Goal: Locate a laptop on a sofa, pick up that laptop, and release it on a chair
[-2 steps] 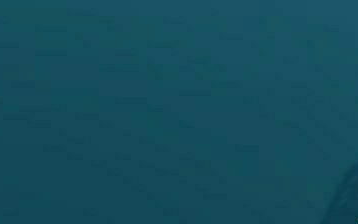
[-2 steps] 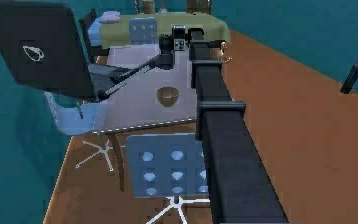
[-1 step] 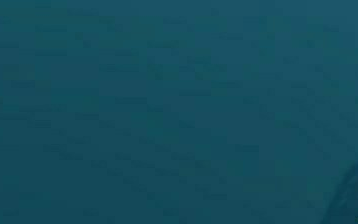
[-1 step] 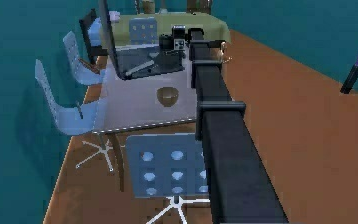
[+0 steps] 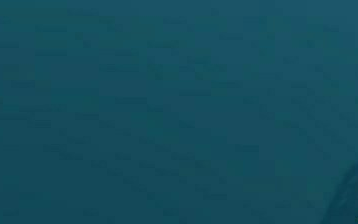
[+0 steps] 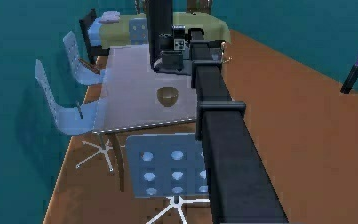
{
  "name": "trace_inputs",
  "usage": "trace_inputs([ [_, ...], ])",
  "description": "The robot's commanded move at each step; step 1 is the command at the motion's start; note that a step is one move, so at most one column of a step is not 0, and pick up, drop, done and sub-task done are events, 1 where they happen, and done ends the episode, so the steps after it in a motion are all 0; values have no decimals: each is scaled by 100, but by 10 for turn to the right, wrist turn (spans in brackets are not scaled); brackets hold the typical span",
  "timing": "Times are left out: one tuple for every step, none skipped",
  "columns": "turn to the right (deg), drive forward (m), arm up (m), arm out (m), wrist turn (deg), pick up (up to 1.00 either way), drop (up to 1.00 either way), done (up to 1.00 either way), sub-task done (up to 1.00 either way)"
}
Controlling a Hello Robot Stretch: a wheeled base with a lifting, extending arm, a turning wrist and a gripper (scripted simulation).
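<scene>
In the forward view I face a flat teal wall [image 5: 177, 100].

In the arm side view, nearest to me, the dark arm [image 6: 227, 140] rises from the bottom edge just right of the middle and runs up toward the top centre. Just left of it, at bottom centre, a pale blue chair [image 6: 167, 168] with a dotted seat stands on a white star base, touching or almost touching the near edge of a grey table [image 6: 127, 95]. The table stretches up the left middle of the frame. A small brown bowl [image 6: 168, 95] sits on it, close to the arm's left side.

Two side chairs [image 6: 59, 100] line the table's left edge, leaving a narrow strip of floor before the teal side wall [image 6: 17, 40]. Right of the arm, brown wooden floor [image 6: 297, 120] lies open out to the right edge, where a purple rod [image 6: 357, 65] slants at upper right.

The gripper [image 6: 167, 58] shows at upper middle against the table's far end. With things behind it, I cannot tell whether it holds anything, nor how its fingers are set.

Just above it a dark slab [image 6: 160, 15] stands upright at the top edge. I cannot tell whether this is the laptop. Farthest off lie an olive-green surface [image 6: 122, 33], a pale pillow [image 6: 109, 17] and a dark headboard [image 6: 89, 32] at upper left.
</scene>
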Motion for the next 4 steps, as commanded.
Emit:
trace_inputs([
  [0,0,-30,0,0,0,0,0,0],
  [0,0,-50,0,0,0,0,0,0],
  [0,0,0,0,0,0,100,0,0],
  [0,0,0,-10,0,0,0,0,0],
])
